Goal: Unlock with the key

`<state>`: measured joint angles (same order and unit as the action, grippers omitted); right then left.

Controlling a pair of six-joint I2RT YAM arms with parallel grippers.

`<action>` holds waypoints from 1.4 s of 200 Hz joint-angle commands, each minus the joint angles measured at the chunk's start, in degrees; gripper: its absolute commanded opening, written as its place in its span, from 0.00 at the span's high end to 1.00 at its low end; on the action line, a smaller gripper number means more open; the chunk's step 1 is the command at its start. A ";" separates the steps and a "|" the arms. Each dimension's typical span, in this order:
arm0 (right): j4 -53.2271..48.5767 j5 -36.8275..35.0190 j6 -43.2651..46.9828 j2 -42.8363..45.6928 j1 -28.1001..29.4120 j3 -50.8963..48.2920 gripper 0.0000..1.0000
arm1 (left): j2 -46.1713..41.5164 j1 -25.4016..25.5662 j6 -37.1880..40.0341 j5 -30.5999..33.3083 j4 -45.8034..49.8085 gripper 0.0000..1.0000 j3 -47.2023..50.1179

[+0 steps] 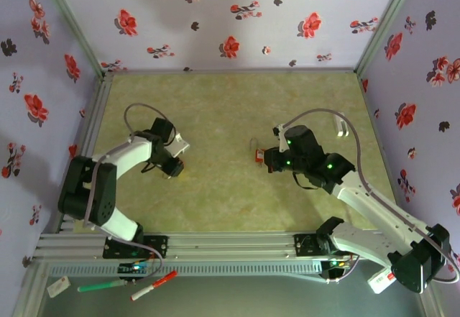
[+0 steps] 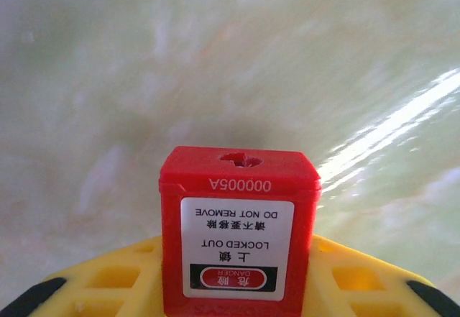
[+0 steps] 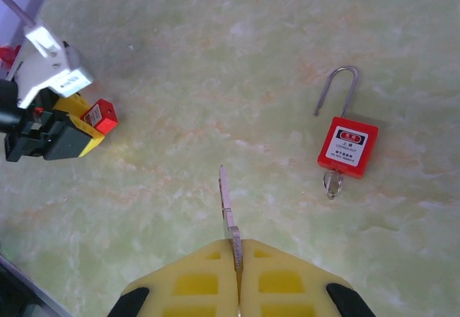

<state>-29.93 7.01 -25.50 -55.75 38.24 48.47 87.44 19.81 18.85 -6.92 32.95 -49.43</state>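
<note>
— While both arms reach over the green marbled table, where do the hands stand, seen from above?

— The left gripper sits low over the surface, its grip too small to read from there. The right gripper is well apart from it, and a second padlock lies just beside its tip.

— What does the left wrist camera show?

— A red padlock is pinched between the yellow left fingers and sticks straight out beyond them. Its keyhole is at the end farthest from the hand. The white label, reading "LOCKED OUT", appears upside down.

— And the right wrist camera?

— The yellow right fingers are pressed together on the key, whose blade points straight ahead past the fingertips. The second padlock lies flat on the table ahead and to the right of the key's tip, apart from it. Its steel shackle points away from the hand, and a small metal piece sits at the near end; ring or key, I cannot tell. Ahead and to the left, the left gripper holds out the red padlock, well apart from the key.
</note>
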 commanded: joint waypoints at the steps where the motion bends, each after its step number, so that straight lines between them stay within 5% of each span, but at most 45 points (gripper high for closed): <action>1: 0.75 4.34 0.01 0.56 -1.12 -1.08 1.00 | -10.10 3.08 2.07 -6.59 -4.81 0.71 1.59; 51: -1.08 21.23 0.82 0.77 -1.61 -1.48 1.00 | -32.37 14.80 16.36 -17.21 -18.27 0.70 10.24; 108: 1.07 26.90 -3.04 3.39 0.24 -3.10 1.00 | -29.25 27.15 30.02 -13.20 -9.08 0.78 2.00; 280: 13.92 28.55 -9.62 0.78 5.87 -6.01 1.00 | -24.07 29.48 28.35 -10.23 -12.57 0.82 0.56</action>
<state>-19.51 33.95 -33.71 -54.24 43.42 43.11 62.94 48.93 47.75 -17.54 22.55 -47.44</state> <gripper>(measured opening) 0.070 0.395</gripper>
